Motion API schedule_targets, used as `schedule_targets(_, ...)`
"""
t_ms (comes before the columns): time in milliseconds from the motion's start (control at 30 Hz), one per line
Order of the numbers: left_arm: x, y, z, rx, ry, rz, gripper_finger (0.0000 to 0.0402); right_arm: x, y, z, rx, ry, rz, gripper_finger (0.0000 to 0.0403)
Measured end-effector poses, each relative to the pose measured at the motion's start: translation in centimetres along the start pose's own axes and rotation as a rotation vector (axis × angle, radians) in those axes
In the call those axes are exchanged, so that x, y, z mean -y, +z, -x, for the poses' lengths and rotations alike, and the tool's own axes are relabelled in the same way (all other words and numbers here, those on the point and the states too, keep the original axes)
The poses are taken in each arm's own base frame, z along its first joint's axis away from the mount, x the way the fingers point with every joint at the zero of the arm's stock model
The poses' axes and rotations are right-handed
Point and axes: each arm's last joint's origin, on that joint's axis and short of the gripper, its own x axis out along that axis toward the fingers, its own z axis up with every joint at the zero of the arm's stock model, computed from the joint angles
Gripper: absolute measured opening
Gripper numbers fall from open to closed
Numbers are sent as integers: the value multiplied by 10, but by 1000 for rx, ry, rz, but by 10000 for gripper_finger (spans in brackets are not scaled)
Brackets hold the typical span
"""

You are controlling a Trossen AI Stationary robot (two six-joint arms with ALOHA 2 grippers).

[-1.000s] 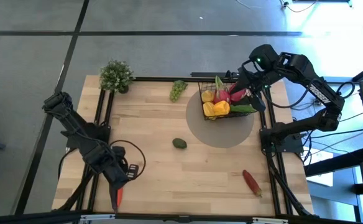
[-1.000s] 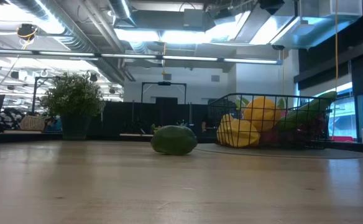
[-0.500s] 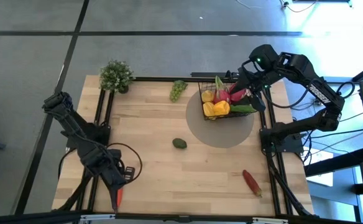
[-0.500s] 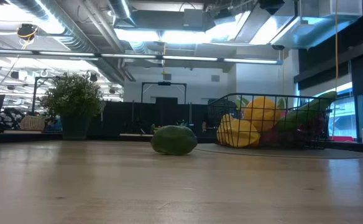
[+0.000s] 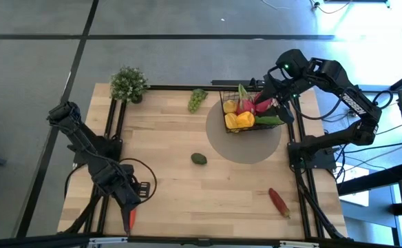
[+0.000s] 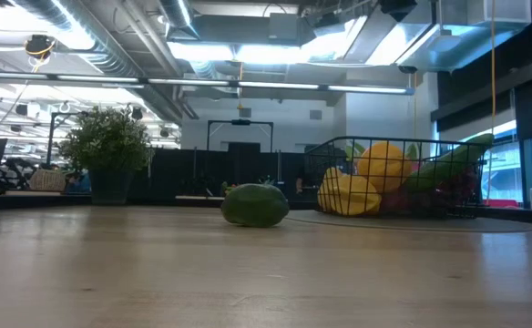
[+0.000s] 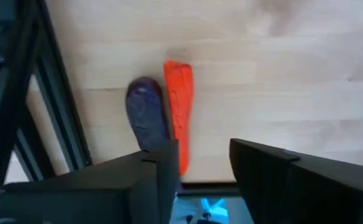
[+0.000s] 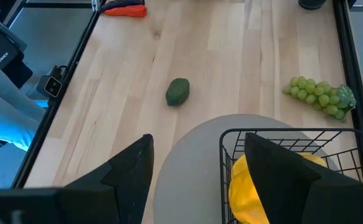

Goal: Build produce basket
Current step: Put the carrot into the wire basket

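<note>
Carrot lengthwise along table's left edge, beside eggplant | left pincer parted, empty above them

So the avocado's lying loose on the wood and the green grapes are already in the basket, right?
Not quite. The avocado does lie loose on the wood, but the green grapes are not in the basket; they rest on the table beside it, toward the potted plant. The high view shows this.

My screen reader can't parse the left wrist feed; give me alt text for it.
An orange carrot and a purple eggplant lie side by side on the wooden table near its black frame rail, just beyond the left gripper, whose fingers stand apart.
</note>
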Motion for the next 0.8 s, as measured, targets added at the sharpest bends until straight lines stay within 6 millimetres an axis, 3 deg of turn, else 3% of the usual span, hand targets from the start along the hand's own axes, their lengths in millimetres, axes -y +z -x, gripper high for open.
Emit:
schedule_targets(200,-5,7,-28,-24,2,75,185,0,0,0,0,0,0,240)
schedule_targets(333,-11,14,-50,-32,-13,14,207,0,0,0,0,0,0,240)
schedule_targets(800,-19,24,-73,-51,-11,0,212,0,0,0,0,0,0,240)
